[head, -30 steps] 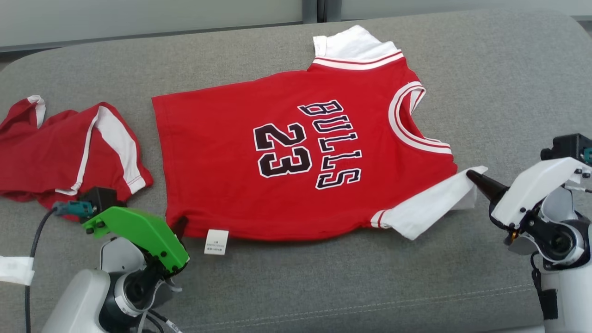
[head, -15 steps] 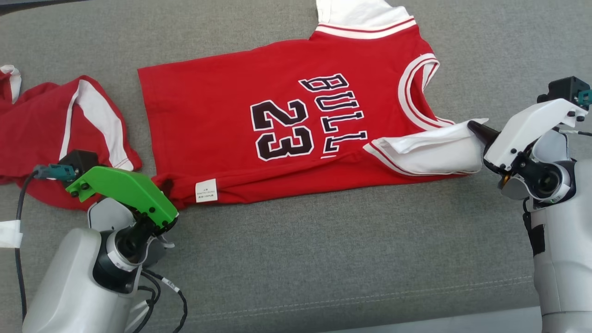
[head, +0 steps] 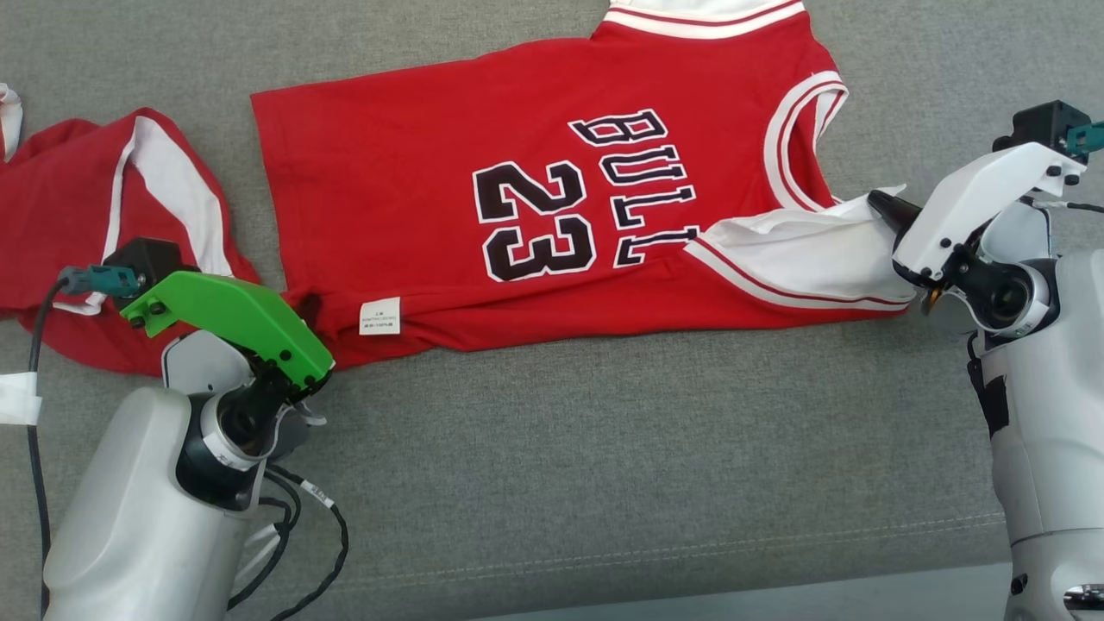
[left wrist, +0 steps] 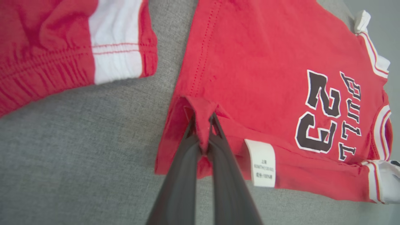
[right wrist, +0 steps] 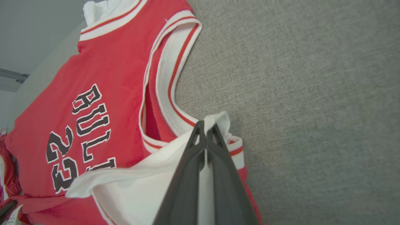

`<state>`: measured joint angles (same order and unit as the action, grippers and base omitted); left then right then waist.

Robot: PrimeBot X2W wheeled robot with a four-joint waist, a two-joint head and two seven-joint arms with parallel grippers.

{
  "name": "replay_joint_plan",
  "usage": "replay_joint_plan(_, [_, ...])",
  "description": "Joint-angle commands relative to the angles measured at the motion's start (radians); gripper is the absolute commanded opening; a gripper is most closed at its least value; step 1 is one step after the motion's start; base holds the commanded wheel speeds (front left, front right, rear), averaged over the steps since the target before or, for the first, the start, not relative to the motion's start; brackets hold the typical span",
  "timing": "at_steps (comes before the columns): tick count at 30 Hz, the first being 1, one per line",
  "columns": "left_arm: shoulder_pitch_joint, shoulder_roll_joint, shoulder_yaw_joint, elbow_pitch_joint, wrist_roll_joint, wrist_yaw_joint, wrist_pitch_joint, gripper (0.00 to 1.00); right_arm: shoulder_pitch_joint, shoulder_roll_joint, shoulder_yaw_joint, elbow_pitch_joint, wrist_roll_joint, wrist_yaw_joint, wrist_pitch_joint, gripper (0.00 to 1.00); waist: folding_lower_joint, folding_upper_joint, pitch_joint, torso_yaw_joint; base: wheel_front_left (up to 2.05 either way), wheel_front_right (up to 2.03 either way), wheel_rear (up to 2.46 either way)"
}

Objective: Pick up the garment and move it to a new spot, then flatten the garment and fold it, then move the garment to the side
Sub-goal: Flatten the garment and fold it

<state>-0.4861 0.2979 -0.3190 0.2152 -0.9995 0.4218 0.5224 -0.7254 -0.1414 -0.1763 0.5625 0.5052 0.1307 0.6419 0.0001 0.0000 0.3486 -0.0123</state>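
Clearly, your left gripper (left wrist: 203, 120) held its fingers closed on the hem corner of the red jersey (head: 414, 172), your right gripper (right wrist: 207, 126) on its white sleeve (head: 802, 254). The jersey lay on the grey cushion (head: 604, 448).

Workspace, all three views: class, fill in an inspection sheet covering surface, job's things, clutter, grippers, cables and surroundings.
Surface: grey fabric cushion.
Job's things: red jersey lying flat, near edge turned up, white sleeve folded onto it.
Clutter: red shorts crumpled to its left, apart.
Grippers: left gripper shut on jersey's hem corner; right gripper shut on sleeve.
Cables: black cable beside left arm.
Surroundings: pale wall behind cushion.
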Motion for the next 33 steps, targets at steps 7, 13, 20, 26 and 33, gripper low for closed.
replay_joint_plan(7, [-0.021, 0.003, 0.0, -0.008, 0.017, -0.02, -0.027, 1.0, -0.043, -0.022, 0.009, 0.05, 0.017, 0.0, -0.05, 1.0, -0.0001, 0.0, 0.01, 0.008, 0.0, 0.0, 0.0])
replay_joint_plan(13, [0.007, 0.029, -0.002, -0.036, 0.035, -0.037, -0.051, 1.0, -0.066, -0.025, -0.004, 0.064, 0.037, 0.0, -0.118, 1.0, -0.0001, 0.0, 0.012, 0.011, 0.0, 0.0, 0.0])
replay_joint_plan(20, [0.057, 0.069, 0.003, -0.105, 0.062, -0.069, -0.106, 1.0, -0.076, -0.041, -0.023, 0.048, 0.077, 0.0, -0.172, 1.0, -0.0001, 0.0, 0.004, 0.012, 0.0, 0.0, 0.0])
replay_joint_plan(26, [0.109, 0.094, -0.014, -0.191, 0.109, -0.099, -0.172, 1.0, -0.028, -0.067, -0.019, -0.016, 0.125, 0.0, -0.194, 1.0, -0.0001, 0.0, -0.019, 0.018, 0.0, 0.0, 0.0])
replay_joint_plan(33, [0.161, 0.098, -0.055, -0.257, 0.171, -0.123, -0.248, 1.0, 0.071, -0.081, -0.011, -0.131, 0.181, 0.0, -0.224, 1.0, -0.0001, 0.0, -0.06, 0.016, 0.0, 0.0, 0.0])
